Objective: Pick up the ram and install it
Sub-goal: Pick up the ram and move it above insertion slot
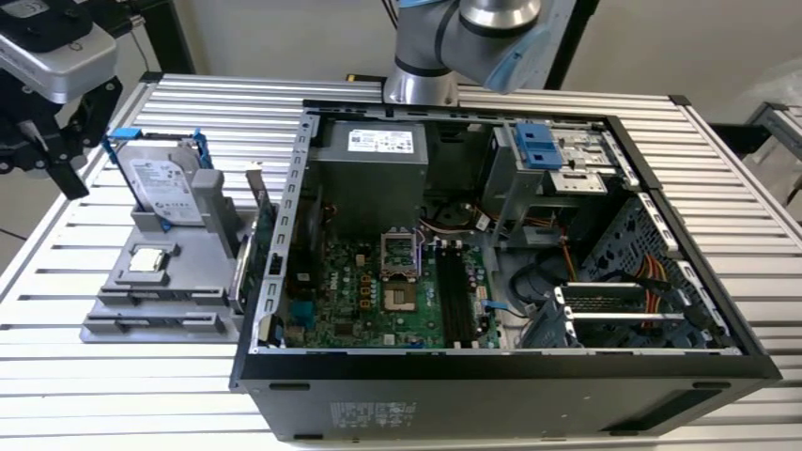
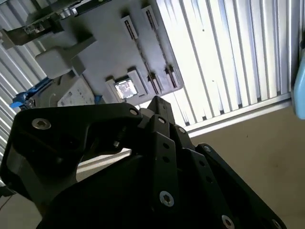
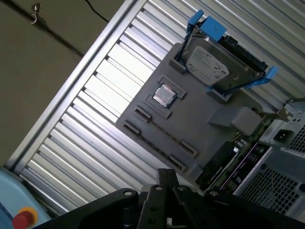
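Nothing of the job looks done yet: picking and seating are both left. The black metal claw hangs over the ribbed aluminium desk, beside the matte grey tray and well apart from the open steel computer case. It is pressed together. In the first wrist view the ram seems to be the thin dark strip standing edge-on between the tray's end clips, near the square silver processor chip.

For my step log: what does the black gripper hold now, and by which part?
Nothing: the black gripper hangs closed and empty near the grey parts holder.
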`<state>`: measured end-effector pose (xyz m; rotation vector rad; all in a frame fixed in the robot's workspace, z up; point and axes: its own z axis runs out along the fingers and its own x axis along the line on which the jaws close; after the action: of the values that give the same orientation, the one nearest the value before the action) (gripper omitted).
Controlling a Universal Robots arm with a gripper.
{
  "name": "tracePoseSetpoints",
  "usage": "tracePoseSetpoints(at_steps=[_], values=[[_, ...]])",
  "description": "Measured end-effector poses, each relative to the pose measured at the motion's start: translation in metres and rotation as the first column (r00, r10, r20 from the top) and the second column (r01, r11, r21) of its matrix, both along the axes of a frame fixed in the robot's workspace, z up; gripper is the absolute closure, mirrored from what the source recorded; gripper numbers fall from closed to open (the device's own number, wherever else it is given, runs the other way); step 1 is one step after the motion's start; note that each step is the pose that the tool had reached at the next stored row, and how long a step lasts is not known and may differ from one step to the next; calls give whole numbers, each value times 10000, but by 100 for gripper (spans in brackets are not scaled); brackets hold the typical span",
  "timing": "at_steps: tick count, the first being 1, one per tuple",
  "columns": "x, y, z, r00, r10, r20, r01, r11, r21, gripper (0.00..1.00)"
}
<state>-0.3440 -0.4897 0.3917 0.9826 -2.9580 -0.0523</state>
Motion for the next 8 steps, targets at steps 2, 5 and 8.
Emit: tracePoseSetpoints(at_steps=[2,5,8], values=[[0,13,-1,9999,129,1,-129,9999,0,100],[0,23,-1,9994,340,1,-340,9994,0,100],[0,26,0,9982,592,0,-592,9982,-3,100]])
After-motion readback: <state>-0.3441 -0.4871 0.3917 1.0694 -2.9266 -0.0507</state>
